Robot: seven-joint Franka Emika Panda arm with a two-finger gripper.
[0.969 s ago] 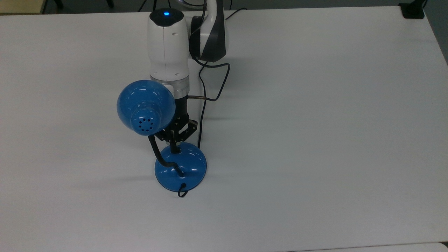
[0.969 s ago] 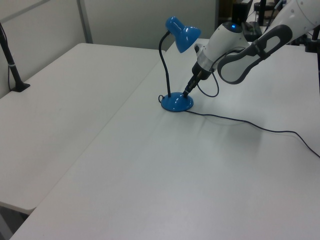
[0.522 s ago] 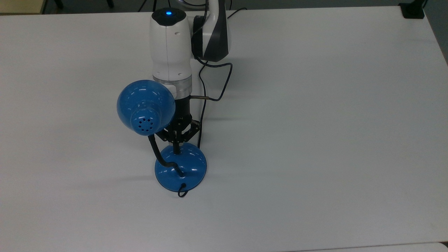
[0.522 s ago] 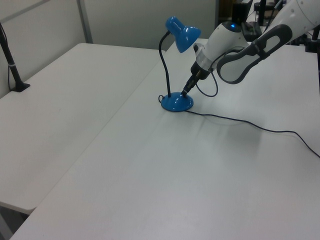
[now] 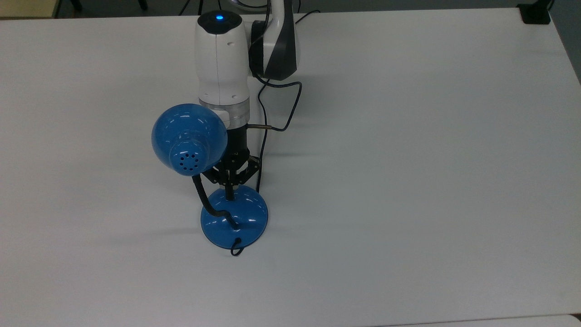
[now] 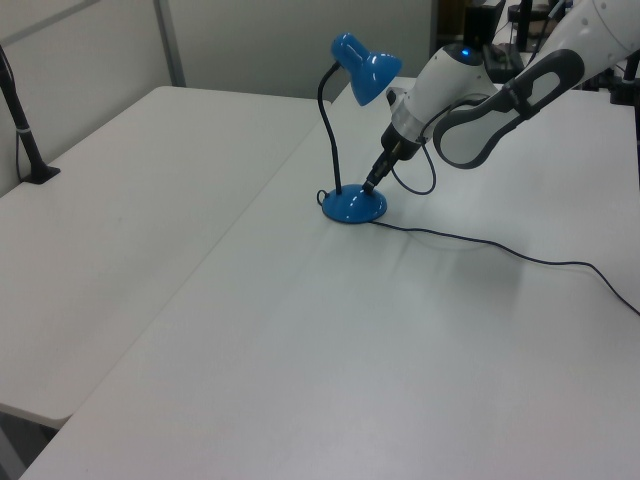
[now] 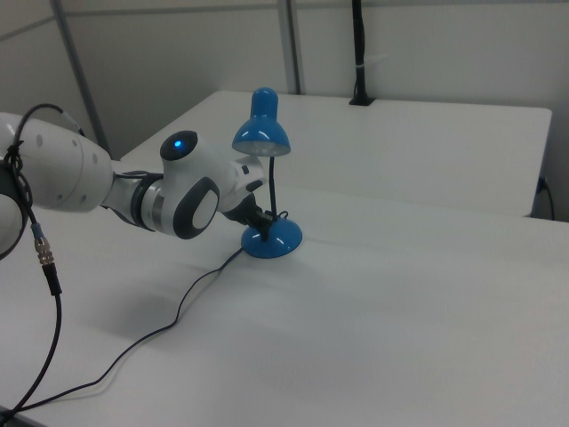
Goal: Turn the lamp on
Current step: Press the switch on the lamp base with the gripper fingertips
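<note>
A plain white table (image 5: pixel 408 159) carries the lamp (image 5: pixel 233 220), its blue dome base standing near the middle of the top view. The gripper (image 5: pixel 230 193) slants down from the top view's upper side, its 2 fingers pressed together, tips on the base's upper slope, just beside the black neck (image 6: pixel 327 130)

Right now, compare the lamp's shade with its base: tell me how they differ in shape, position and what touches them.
The shade is bell-shaped with a ring of vent holes; the base is a smooth low dome.
The shade sits raised on the black neck, tilted; the base rests flat on the table.
The gripper presses its tip onto the base, while nothing touches the shade.
Both are glossy blue.
</note>
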